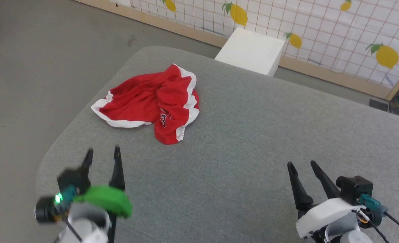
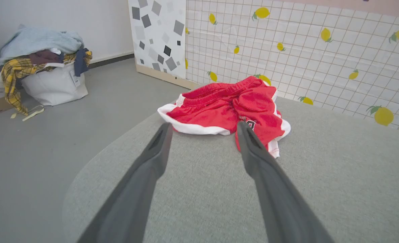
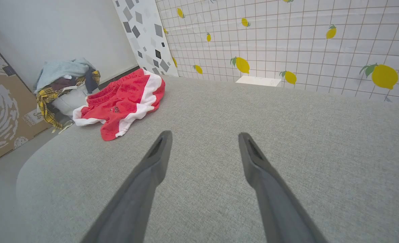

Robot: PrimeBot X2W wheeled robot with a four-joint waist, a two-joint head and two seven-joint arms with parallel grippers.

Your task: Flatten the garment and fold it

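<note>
One crumpled pair of shorts (image 1: 142, 101) lies far left on the tabletop (image 1: 253, 135) — its logo perhaps a number. The left gripper (image 1: 103, 151) and right gripper (image 1: 301, 164) hover nearer — both sets of fingers apart, empty.

Grey floor (image 1: 33, 67), grey table (image 1: 253, 135), lemon-print grid wall (image 1: 321, 20) (wooden base), white box (image 1: 251, 50), heaped laundry bag (image 2: 54, 86)

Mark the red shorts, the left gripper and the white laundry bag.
red shorts (image 1: 135, 101): head view, on the crumpled red fabric.
left gripper (image 1: 103, 150): head view, midway between its open fingertips.
white laundry bag (image 2: 55, 86): left wrist view, on its front wall.
</note>
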